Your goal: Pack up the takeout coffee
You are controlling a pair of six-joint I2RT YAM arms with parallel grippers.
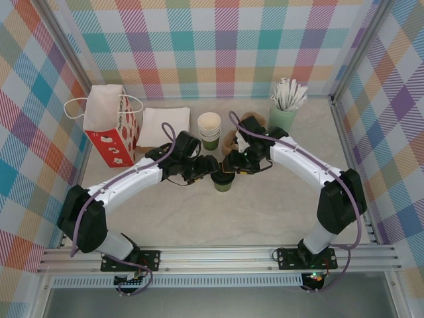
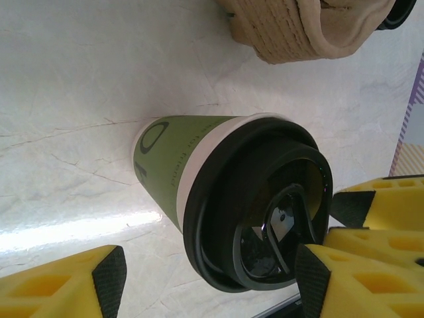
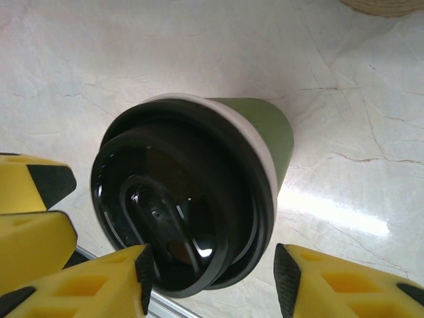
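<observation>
Currently the takeout coffee [image 1: 222, 183] stands upright near the middle of the table [image 1: 265, 218], just in front of the stack of green cups [image 1: 209, 129] and the beige pulp holder [image 2: 298, 30]. Its black lid [image 3: 179, 212] looks as if it sits a little unevenly on the pale rim, though I cannot be sure it is unseated. Both arms meet at it. The left gripper [image 1: 207, 167] has its yellow fingers [image 2: 63, 285] spread wide across the lid, one pad at the lid's edge and the other clear of the cup wall. The right gripper [image 3: 213, 281] is likewise spread, one pad against the lid's rim and the other apart from it. Neither is pinching anything. The crowding looks like the main risk: four fingers round one small top could knock together. A push from one side alone could tip the cup or slide it across the smooth surface. Closing on the lid rather than the paper wall might pop it off, while squeezing the wall hard could buckle it and spill. The red-and-white paper bag [image 1: 109, 132] stands well apart at the left, so any carry would be long.
</observation>
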